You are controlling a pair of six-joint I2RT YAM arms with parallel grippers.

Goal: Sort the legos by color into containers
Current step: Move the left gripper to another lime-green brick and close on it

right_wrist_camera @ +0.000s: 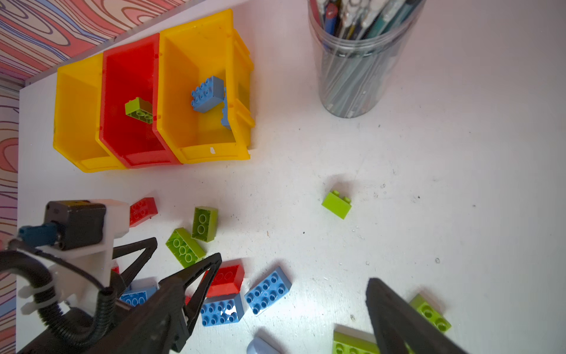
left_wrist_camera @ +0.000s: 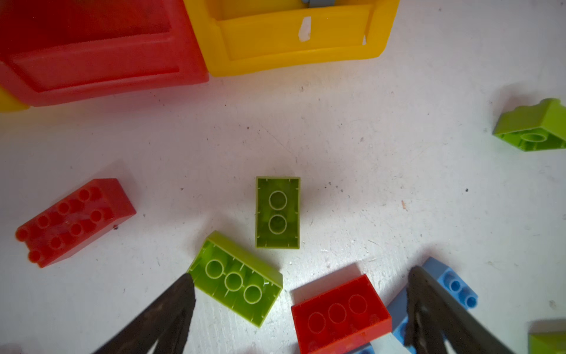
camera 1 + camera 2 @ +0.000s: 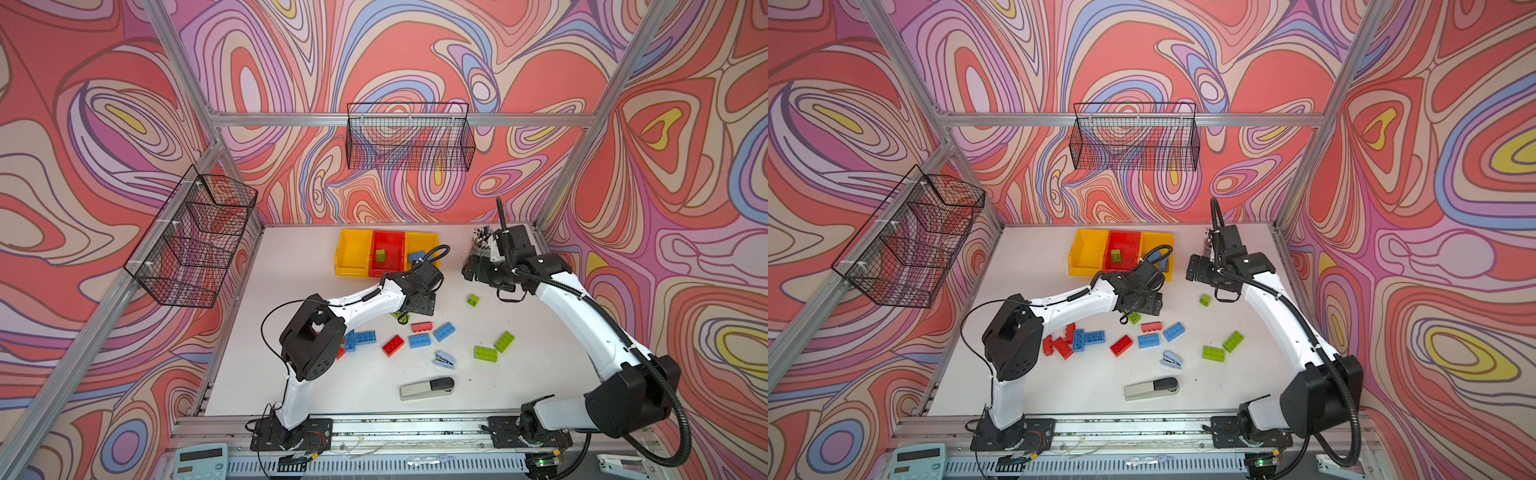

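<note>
Your left claw (image 2: 301,272) hangs spread wide and empty over two lime-green plastic lego bricks (image 2: 277,213) lying hollow side up on the white desk (image 2: 398,153). Your right claw (image 3: 1201,269) is splayed empty too. Another green brick (image 1: 139,110) lies in the red plastic bin (image 1: 122,144), a blue studded brick (image 1: 206,93) in an adjoining yellow bin (image 1: 180,92).

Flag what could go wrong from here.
1. The open left claw has a long green brick and a red brick side by side under it; closing may catch both.
2. A green brick sits in the red bin; reds dropped there would mix colours.
3. The right arm stands beside the pen cup; a swing might tip it.
</note>
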